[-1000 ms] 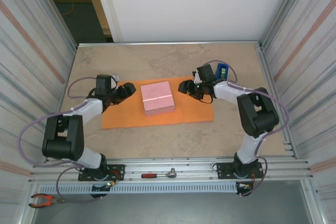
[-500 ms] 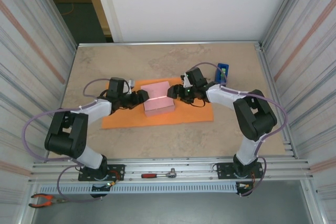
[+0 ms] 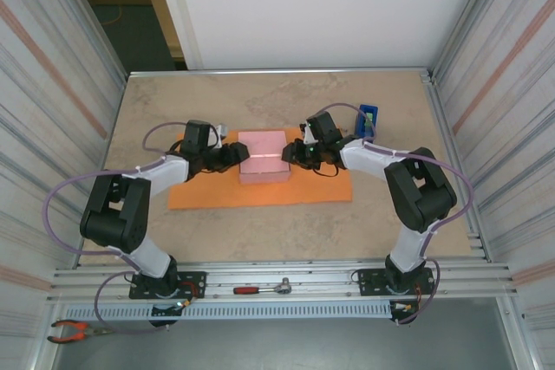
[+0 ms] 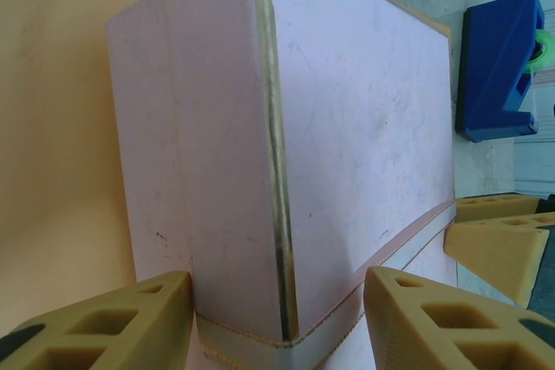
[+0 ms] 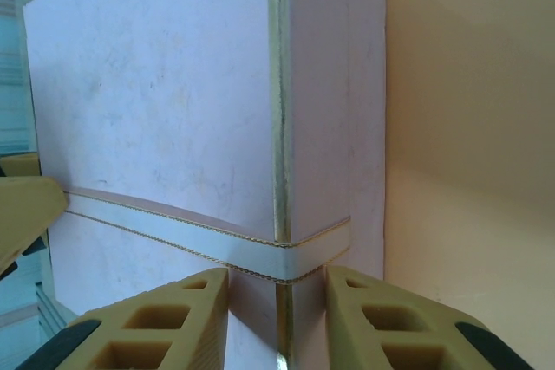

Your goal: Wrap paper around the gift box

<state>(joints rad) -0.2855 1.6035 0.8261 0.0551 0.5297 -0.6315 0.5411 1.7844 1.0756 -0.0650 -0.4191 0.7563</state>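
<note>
The box [image 3: 263, 155] was approached from both sides and is now pinched by left fingers [image 4: 95, 327] and right fingers [image 5: 147, 327]; repositioning on the paper [image 3: 321, 184] can probably begin.

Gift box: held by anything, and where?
Cannot be told: the left pincer and right pincer each straddle an opposite edge of the gift box at its ribbon; contact is unclear.

A pale pink, flat, squarish gift box [image 3: 263, 155] (1 pale ribbon band crosses its top) lies over the far half of a large bright orange sheet of paper [image 3: 299, 190], spread flat.
</note>
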